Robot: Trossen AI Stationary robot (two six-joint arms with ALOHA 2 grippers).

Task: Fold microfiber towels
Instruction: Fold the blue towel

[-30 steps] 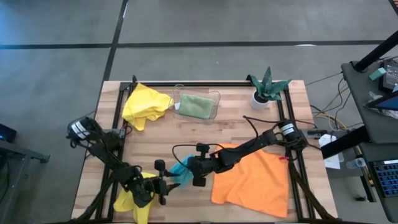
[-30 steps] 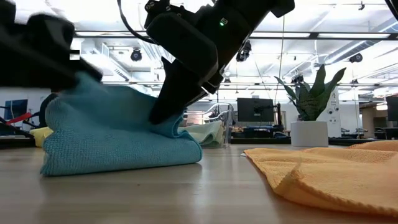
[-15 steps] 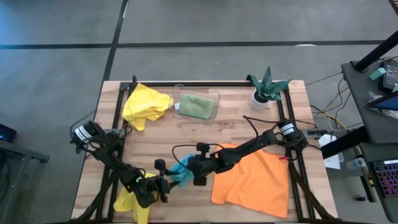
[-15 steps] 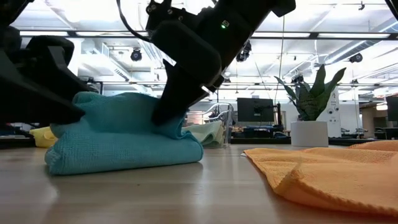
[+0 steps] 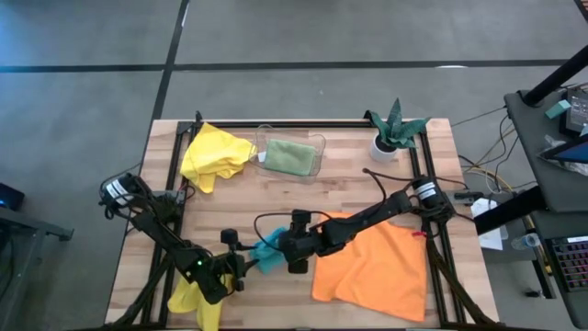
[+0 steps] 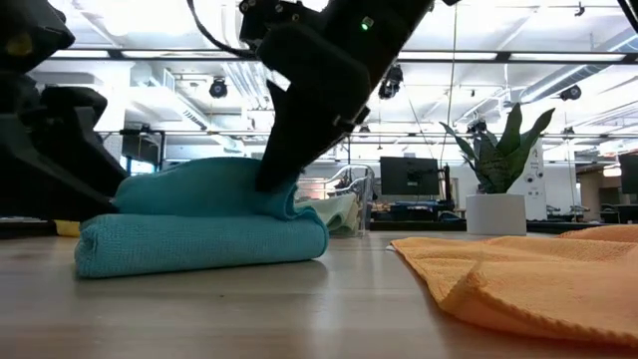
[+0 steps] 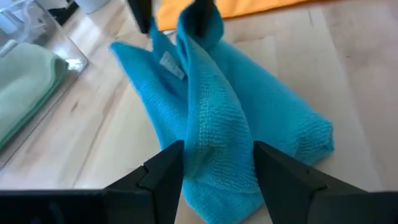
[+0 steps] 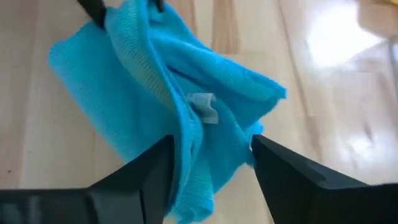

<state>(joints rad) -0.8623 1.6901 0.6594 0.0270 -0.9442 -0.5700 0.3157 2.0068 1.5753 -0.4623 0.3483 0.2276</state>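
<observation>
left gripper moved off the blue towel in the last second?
No. In the high view the left gripper is still right at the turquoise towel.

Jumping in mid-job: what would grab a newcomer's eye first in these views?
The turquoise towel, bunched into a rough fold at the table's front middle, with the left gripper and right gripper open on either side of it. Next, the big orange towel spread front right, and a sage green towel in the clear tray at the back.
</observation>
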